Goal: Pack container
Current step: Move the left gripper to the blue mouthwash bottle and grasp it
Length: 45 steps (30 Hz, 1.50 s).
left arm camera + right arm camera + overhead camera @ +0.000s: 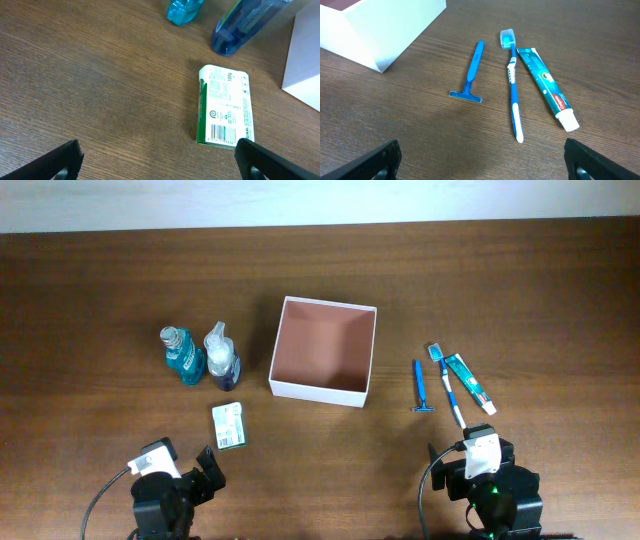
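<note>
Evidently nothing packed yet: box bare, both arms at the near edge

Nothing had gone in. The square lidless cardboard box, white outside and pinkish-brown inside, sat near the middle of the counter, with its floor bare. I judged the job to be at its opening step: choosing a first item and reaching for it.

The left gripper hung over the near edge toward the left corner, fingers spread wide and holding nothing. The small green-and-white cardboard packet lay flat just beyond it. Further toward the far edge, left of the box, a teal plastic bottle and a dark blue bottle with a clear cap stood side by side.

The right gripper, toward the near right corner, was likewise spread and empty. It faced a blue plastic razor, a blue-and-white toothbrush and a teal-and-white toothpaste tube, lying close together right of the box.

The next move probably called for one arm to travel forward and down over its nearest item. The packet would need the fingers astride its narrow width. The thin razor would need a low pinch across its handle. Either would then have to be lifted over the box's low wall.

The counter was dark brown wood grain, and only a pale band showed beyond its far edge
</note>
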Available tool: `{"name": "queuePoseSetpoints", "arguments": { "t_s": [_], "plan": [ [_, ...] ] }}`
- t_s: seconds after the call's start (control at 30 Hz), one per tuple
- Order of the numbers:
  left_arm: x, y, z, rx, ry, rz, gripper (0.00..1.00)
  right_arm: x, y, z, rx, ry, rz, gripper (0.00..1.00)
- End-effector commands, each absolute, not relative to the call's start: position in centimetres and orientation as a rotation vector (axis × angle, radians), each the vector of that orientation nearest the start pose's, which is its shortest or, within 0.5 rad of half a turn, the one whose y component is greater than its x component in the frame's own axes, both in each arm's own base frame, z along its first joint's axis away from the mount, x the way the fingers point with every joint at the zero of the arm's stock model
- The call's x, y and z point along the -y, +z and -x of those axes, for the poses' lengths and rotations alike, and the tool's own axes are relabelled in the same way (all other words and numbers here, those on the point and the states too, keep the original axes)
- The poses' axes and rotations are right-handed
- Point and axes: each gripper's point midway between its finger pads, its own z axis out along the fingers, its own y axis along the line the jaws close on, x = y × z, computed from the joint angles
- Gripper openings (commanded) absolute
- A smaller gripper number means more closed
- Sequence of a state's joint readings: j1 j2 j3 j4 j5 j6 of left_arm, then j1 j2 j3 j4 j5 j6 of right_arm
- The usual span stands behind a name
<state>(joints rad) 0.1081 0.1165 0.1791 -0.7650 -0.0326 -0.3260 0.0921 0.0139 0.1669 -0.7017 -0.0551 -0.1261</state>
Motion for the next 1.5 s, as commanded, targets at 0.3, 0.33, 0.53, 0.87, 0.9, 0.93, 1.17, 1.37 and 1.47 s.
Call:
{"name": "queuePoseSetpoints", "arguments": {
  "t_s": [0.3, 0.33, 0.53, 0.87, 0.9, 0.93, 1.17, 1.37, 1.47],
  "plan": [
    [-2.5, 5.9, -18.5, -2.210, -0.087, 0.505, 0.99, -2.9, 8.6, -19.7, -2.096, 0.057, 0.251, 0.99],
    [-2.5, 6.1, -18.6, -2.204, -0.088, 0.504, 0.99, -2.9, 8.6, -19.7, -2.096, 0.057, 0.251, 0.99],
    [-2.7, 8.5, -20.4, -2.082, -0.108, 0.483, 0.99, -2.9, 8.6, -19.7, -2.096, 0.057, 0.251, 0.99],
    [-1.7, 22.2, -24.1, -1.750, -0.082, 0.190, 0.99, -2.9, 8.6, -19.7, -2.096, 0.057, 0.251, 0.99],
    [-2.0, 23.5, -24.2, -1.756, -0.035, 0.160, 0.99, -2.9, 8.6, -19.7, -2.096, 0.057, 0.251, 0.99],
    [-2.5, 24.9, -24.4, -1.767, 0.015, 0.152, 0.99, -2.9, 8.6, -19.7, -2.096, 0.057, 0.251, 0.99],
    [-3.8, 29.4, -28.5, -2.049, 0.091, 0.149, 0.99, -2.9, 8.6, -19.7, -2.096, 0.057, 0.251, 0.99],
    [-4.3, 31.0, -34.2, -2.328, 0.131, 0.031, 0.99, -2.9, 8.6, -19.7, -2.096, 0.057, 0.251, 0.99],
    [-4.6, 30.8, -36.8, -2.419, 0.128, 0.019, 0.99, -2.9, 8.6, -19.7, -2.096, 0.057, 0.251, 0.99]
  ]
}}
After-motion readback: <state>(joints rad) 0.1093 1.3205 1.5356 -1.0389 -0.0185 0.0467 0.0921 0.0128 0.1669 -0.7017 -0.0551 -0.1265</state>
